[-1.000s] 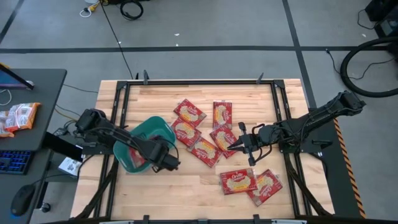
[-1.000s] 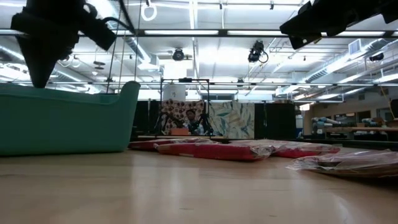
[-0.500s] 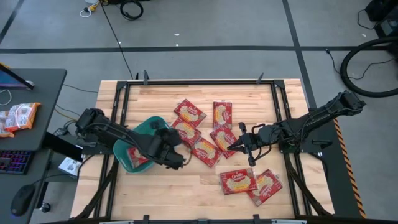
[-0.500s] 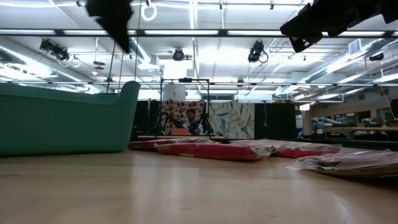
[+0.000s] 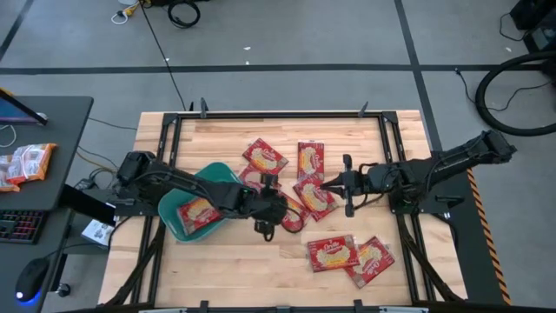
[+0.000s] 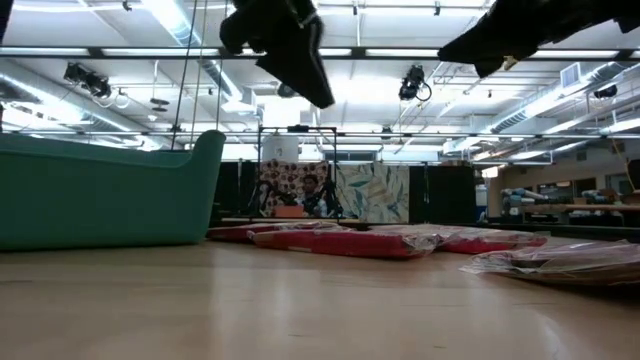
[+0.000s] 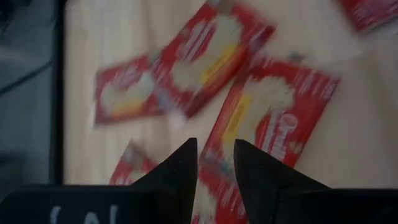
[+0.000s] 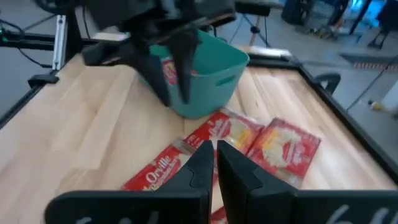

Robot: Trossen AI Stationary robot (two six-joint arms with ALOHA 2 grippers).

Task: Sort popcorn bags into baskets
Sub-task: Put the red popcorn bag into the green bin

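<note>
The teal basket (image 5: 174, 217) stands at the table's left and holds one red popcorn bag (image 5: 198, 211) lying flat. Several more popcorn bags lie flat on the wood: around the middle (image 5: 314, 196) and toward the far edge (image 5: 265, 156), with two near the front right (image 5: 333, 253). My left gripper (image 5: 276, 217) hangs open just right of the basket, slanting down over the middle bags (image 7: 273, 118), with nothing between its fingers. My right gripper (image 5: 328, 183) is shut and hovers above the middle bags, pointing toward the basket (image 8: 217, 68).
A black metal frame (image 5: 278, 113) runs around the wooden tabletop. Bare wood (image 5: 217, 261) lies along the near edge, left of the two front bags. A side table (image 5: 35, 165) with a packet and a keyboard stands beyond the left edge.
My left gripper has swung from over the basket toward the table's right, out over the middle bags, rolling its wrist as it went. The bag beneath it now lies uncovered in the basket. My right gripper has drifted a little toward the far edge, staying shut.
</note>
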